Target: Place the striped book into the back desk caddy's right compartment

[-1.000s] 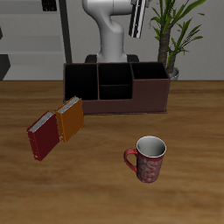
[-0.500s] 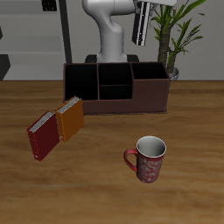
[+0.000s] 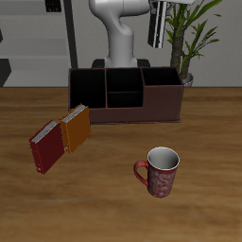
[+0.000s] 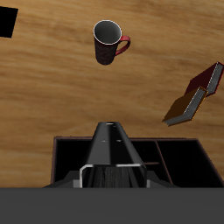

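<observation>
My gripper (image 4: 111, 175) was closed on the striped book (image 3: 151, 26), which hung upright from it, high above the table. My own camera saw the book only edge-on, as a dark wedge pointing down. I judged it light, thin and stiff, with a smooth cover that could slide if my squeeze slackened. The grip looked to be at its top edge, which would let it drop in bottom edge first. Directly below sat the back desk caddy (image 3: 125, 95), long, low and dark brown. The book hung over one end section, which I took to be the right compartment (image 3: 162, 85), open and apparently empty. Farther off on the wood lay an orange book (image 3: 76, 129) beside a dark red book (image 3: 45, 147). A red patterned mug (image 3: 161, 171) stood well apart from both.
</observation>
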